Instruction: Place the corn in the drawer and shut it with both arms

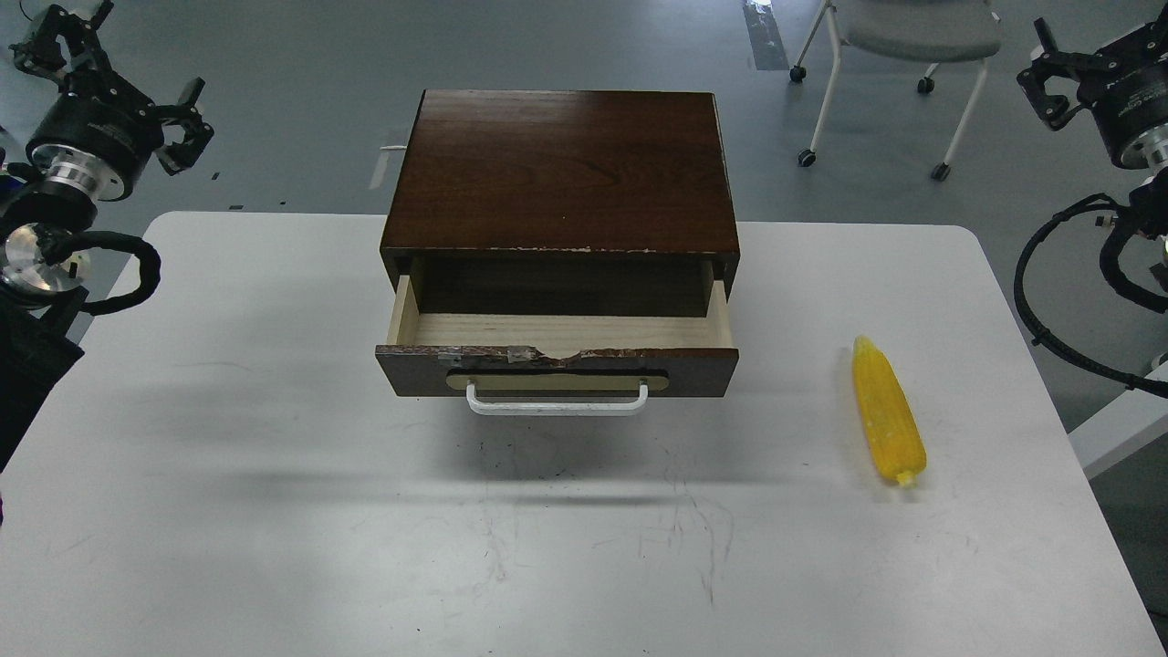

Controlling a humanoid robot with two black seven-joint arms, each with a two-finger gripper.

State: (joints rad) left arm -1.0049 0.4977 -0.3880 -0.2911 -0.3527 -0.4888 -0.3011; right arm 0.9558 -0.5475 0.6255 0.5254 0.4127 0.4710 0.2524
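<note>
White table [274,511], dark wooden cabinet [561,169] with open drawer [557,365], corn [887,422] right

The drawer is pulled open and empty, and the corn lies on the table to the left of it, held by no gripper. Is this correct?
Not quite: the corn lies to the right of the drawer, not the left, as the head view shows. The rest holds: open, empty drawer, corn on the table, unheld.

The corn [888,412] is bright yellow with fine kernel rows, lying on a white table [274,511] marked by thin dark scuffs. The drawer [557,356] is dark brown outside, pale wood inside, with a white handle [557,402].
</note>
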